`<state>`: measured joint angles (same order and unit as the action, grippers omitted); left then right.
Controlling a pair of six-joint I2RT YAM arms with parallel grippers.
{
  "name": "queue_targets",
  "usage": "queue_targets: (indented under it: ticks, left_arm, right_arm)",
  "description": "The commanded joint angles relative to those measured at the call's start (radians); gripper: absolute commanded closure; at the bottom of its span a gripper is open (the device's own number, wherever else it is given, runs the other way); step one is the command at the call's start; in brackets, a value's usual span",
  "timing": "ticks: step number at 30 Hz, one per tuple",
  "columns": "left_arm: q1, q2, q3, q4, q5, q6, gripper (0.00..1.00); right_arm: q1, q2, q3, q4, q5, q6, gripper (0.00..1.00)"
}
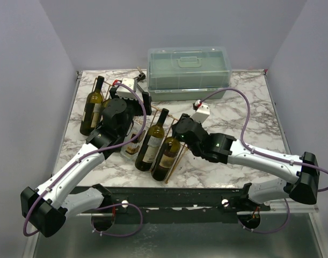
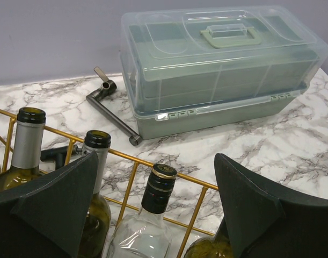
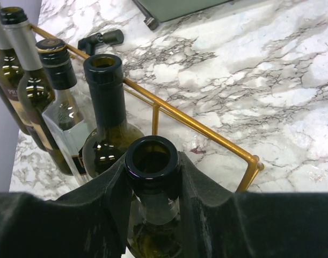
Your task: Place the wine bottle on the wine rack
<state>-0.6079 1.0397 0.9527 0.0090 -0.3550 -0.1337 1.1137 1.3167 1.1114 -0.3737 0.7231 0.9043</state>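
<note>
Your right end effector [image 3: 153, 185] is opening around the neck of the wine bottle [image 3: 153, 161], just under the lip. In the right wrist view that open mouth sits low centre, between both black fingers [image 3: 198, 183].

From the overhead camera the wine bottle [image 1: 168, 153] lies at the lower centre of the frame. It is the last in the row, at the end of the wine rack [image 1: 176, 165]. Its body drops in beside the gold corner of the rack [image 3: 196, 124], but you cannot tell from here whether it is fully seated on the bars.

Your left end effector [image 2: 155, 204] hangs wide open over the rack with nothing in it. A clear glass bottle [image 2: 153, 226] and two green ones stand below its fingers.

Judge this bottle as heavy and stiff, with most of its weight down in the body, far from your grip. Held by the neck, it will want to swing. The glass is smooth, so treat the neck as slippery; the flared lip is the only thing stopping a slide. It is fragile too, and the dark neighbour [image 3: 103, 102] is just beside it in the upper left, so a knock is a real risk.

The neck is a fair hold for guiding. The shoulder or body would carry the load better.
</note>
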Motion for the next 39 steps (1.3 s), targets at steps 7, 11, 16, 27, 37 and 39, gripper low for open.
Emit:
queue_targets:
  ticks: [7,11,16,27,37,39]
  left_arm:
    - [0.008,-0.03,0.011,-0.007,-0.006,-0.003,0.1]
    - [0.008,-0.03,0.011,-0.007,-0.004,-0.005,0.1]
    - [0.008,-0.034,0.01,-0.007,-0.007,-0.004,0.1]
    - [0.008,-0.032,0.011,-0.007,-0.006,-0.003,0.1]
    - [0.008,-0.039,0.011,-0.007,-0.007,-0.003,0.1]
    - [0.008,-0.052,0.013,-0.007,-0.01,-0.002,0.1]
  right_arm:
    - [0.016,0.042,0.049,-0.089,0.066,0.17,0.56]
    - [0.016,0.059,0.066,-0.107,0.071,0.186,0.51]
    - [0.015,0.077,0.083,-0.15,0.085,0.214,0.46]
    - [0.016,0.076,0.121,-0.226,0.078,0.227,0.39]
    - [0.015,-0.001,0.146,-0.224,-0.012,0.108,0.35]
    - [0.016,-0.038,0.138,-0.205,-0.033,0.057,0.33]
